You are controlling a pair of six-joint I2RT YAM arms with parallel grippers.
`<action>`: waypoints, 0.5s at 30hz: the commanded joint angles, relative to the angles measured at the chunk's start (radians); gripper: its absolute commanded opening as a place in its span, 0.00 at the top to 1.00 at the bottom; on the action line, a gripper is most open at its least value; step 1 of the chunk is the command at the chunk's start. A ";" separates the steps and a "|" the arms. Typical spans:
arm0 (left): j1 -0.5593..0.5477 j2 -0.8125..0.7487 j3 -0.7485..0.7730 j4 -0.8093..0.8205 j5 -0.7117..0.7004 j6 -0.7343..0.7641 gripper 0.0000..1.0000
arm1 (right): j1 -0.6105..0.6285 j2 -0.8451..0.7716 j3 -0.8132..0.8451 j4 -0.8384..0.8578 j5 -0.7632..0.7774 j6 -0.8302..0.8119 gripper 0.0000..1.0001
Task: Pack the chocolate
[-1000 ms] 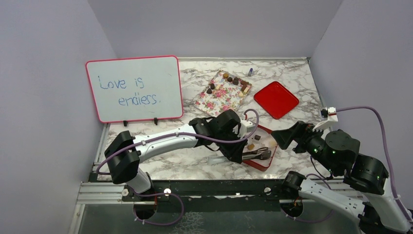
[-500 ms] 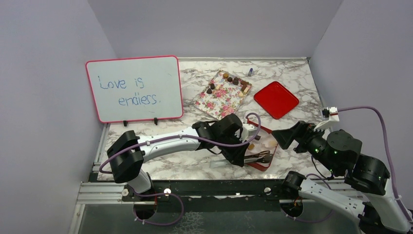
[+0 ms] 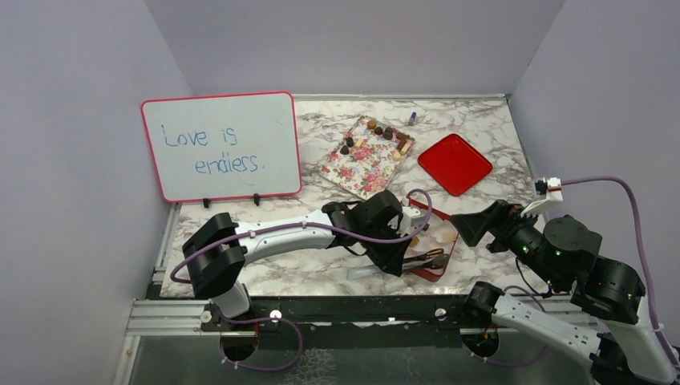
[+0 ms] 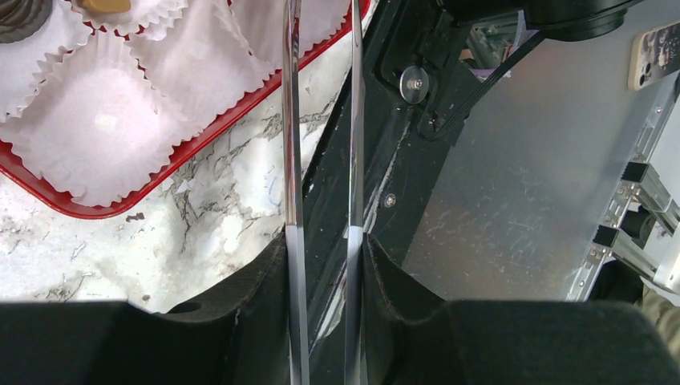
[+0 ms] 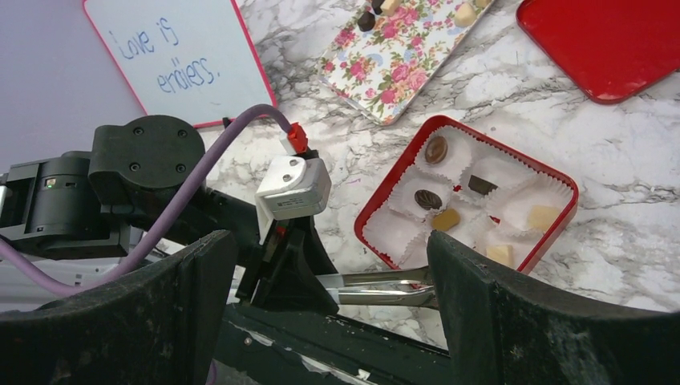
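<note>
The left gripper (image 3: 398,255) is seen clamped on a pair of metal tongs (image 4: 293,160). The two blades are pinched between its fingers, with a narrow gap kept between them. The tongs are held low over the near edge of the table (image 3: 305,271), at the near corner of a red box (image 5: 393,178); their tips are cut off in the left wrist view. The right gripper (image 3: 473,227) is held with its jaws spread wide and nothing between them, just to the right of the box and pointed towards it. Part of the chocolate (image 5: 446,218) is seated in white paper cups (image 4: 104,128) inside the box, where two dark round pieces, one dark block, one tan piece and two cream pieces can be counted. Several cups are seen unfilled. More pieces are found on a floral tray (image 3: 365,164) towards the far edge, gathered along its far right end. A red lid (image 3: 455,164) is laid flat near the right edge, well apart from the box. A whiteboard (image 3: 220,146) is propped at the left edge, and a small blue-capped object (image 3: 412,118) is set by the far edge.
</note>
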 commanded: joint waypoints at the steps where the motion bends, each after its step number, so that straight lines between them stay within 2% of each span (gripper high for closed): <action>1: -0.008 0.011 0.004 0.031 -0.029 -0.003 0.69 | 0.008 -0.003 0.008 0.018 0.018 0.001 0.06; 15: -0.010 0.019 0.008 0.029 -0.032 0.001 0.64 | 0.008 -0.007 -0.002 0.018 0.020 0.001 0.06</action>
